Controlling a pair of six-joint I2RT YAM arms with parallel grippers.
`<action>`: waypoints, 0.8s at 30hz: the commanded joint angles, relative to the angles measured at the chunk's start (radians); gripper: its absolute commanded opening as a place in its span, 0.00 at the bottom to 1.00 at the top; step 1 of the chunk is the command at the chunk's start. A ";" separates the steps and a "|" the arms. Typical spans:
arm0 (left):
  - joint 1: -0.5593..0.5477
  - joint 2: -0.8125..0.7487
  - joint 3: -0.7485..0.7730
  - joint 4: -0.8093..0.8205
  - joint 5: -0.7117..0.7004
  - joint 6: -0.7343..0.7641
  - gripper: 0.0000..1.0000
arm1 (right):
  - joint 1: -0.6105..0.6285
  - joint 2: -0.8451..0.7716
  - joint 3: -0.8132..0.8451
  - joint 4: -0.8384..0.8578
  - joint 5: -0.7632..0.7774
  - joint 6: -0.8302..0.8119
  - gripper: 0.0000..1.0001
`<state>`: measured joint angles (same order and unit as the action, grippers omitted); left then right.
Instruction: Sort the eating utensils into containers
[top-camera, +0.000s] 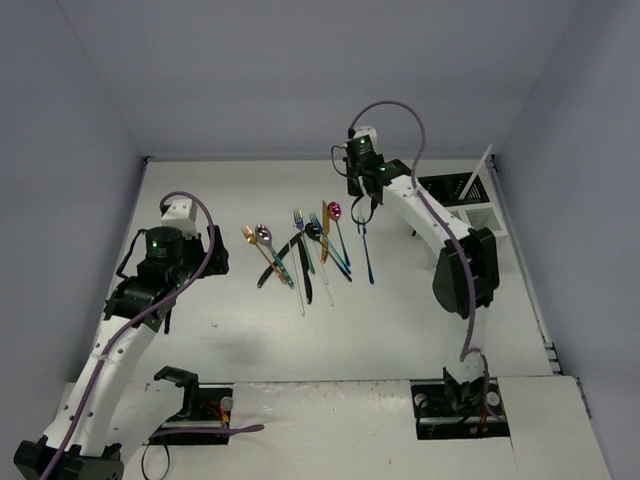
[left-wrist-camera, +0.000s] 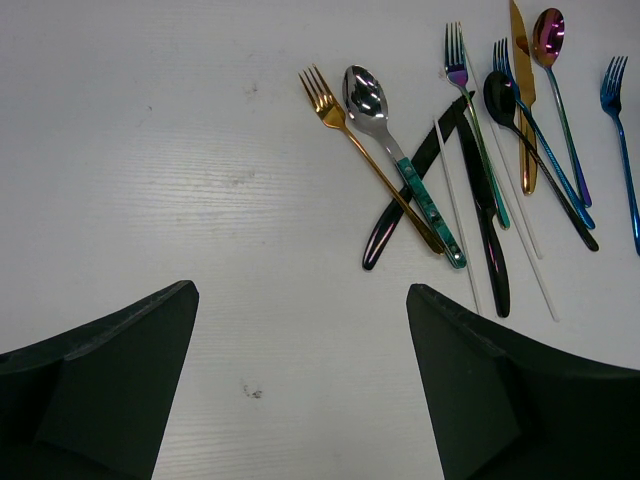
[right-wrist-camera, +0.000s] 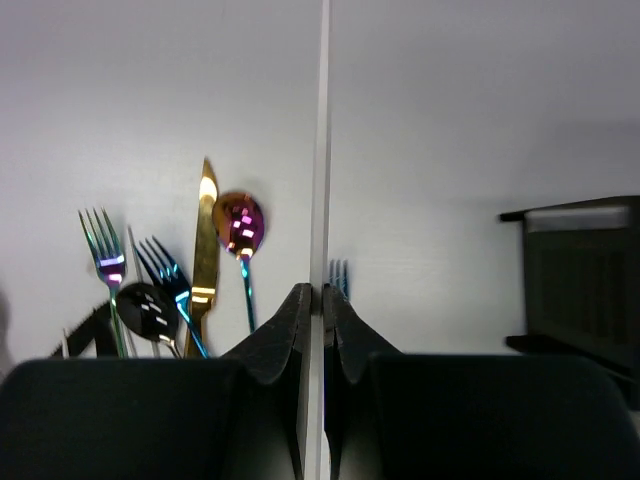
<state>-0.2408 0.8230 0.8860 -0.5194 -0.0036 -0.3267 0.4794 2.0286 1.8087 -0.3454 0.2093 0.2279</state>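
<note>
White stick (right-wrist-camera: 323, 150) is pinched in the shut right pincer (right-wrist-camera: 322, 300) and runs straight ahead of its fingers, over the blue fork (right-wrist-camera: 340, 272); keep the grip firm and swing right toward the black caddy (right-wrist-camera: 585, 280), clearing its near rim; bare surface (left-wrist-camera: 150, 150) lies between; left pincer (left-wrist-camera: 300, 325) hangs wide, beside the cutlery (left-wrist-camera: 440, 180).

Robotics lab: bare grey walls (top-camera: 300, 80), white table (top-camera: 220, 340), cabled left arm (top-camera: 118, 352) and right arm (top-camera: 422, 212) bolted on.
</note>
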 joint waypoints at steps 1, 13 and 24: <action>0.007 -0.004 0.013 0.041 -0.004 -0.015 0.83 | -0.095 -0.221 0.008 0.203 0.144 -0.075 0.00; 0.008 -0.016 0.011 0.042 -0.010 -0.015 0.83 | -0.443 -0.445 -0.447 0.918 0.076 -0.080 0.00; 0.008 -0.014 0.010 0.042 -0.026 -0.014 0.83 | -0.543 -0.294 -0.418 1.078 0.121 -0.121 0.00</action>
<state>-0.2405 0.8112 0.8860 -0.5191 -0.0122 -0.3267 -0.0420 1.7241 1.3495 0.5533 0.2925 0.1337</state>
